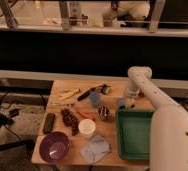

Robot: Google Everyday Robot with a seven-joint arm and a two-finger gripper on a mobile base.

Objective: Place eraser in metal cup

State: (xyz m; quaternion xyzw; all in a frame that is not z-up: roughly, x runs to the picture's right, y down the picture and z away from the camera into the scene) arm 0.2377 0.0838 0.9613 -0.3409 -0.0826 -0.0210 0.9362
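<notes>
The metal cup (103, 113) stands upright near the middle of the wooden table (112, 150), just left of the green tray. A small bluish block (94, 99), possibly the eraser, lies on the table behind the cup. The white arm comes up from the lower right, bends at an elbow (138, 76) and points down. My gripper (128, 101) is low over the table's back right part, to the right of the cup and behind the tray. A small bluish thing (120, 103) sits right beside it; I cannot tell whether it is held.
A green tray (134, 134) fills the table's right front. A white cup (87, 128), purple bowl (54, 146), blue-grey cloth (94, 149), dark grapes (69, 120), black remote (49, 122), yellow pieces (68, 93) and a dark pen (86, 93) lie to the left. A dark wall stands behind.
</notes>
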